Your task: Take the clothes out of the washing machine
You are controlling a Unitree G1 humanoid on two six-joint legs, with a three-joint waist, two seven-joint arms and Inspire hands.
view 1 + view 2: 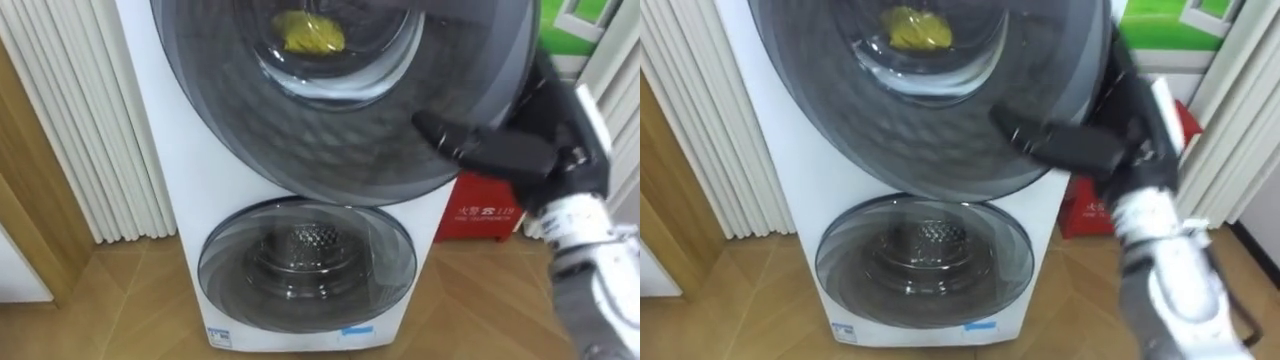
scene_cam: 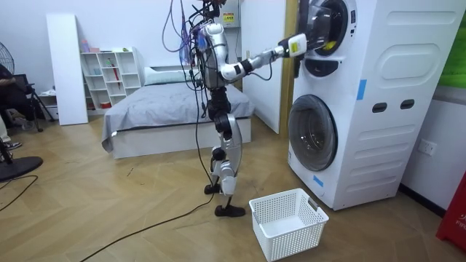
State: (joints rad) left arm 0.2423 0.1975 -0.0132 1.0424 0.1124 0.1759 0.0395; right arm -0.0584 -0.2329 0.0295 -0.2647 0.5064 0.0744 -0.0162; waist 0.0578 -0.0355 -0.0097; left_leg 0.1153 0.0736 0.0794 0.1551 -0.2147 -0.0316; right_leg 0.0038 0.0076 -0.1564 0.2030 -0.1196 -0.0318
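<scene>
A yellow cloth (image 1: 308, 32) lies inside the upper drum, seen through the glass of the big dark round door (image 1: 330, 130). My right hand (image 1: 530, 155) is at that door's right rim. One dark finger (image 1: 440, 130) stretches left across the door's front, and the others are hidden at the rim. In the room view I stand upright before the stacked white washing machine (image 2: 378, 102), my right arm raised to the upper door (image 2: 324, 22) and my right hand (image 2: 297, 45) at its edge.
Below is a second round door (image 1: 305, 265) with an empty steel drum behind it. A white laundry basket (image 2: 287, 222) stands on the wooden floor by my feet. A red box (image 1: 478, 210) sits right of the machine and white slats (image 1: 90, 150) left. A bed (image 2: 167, 102) is behind me.
</scene>
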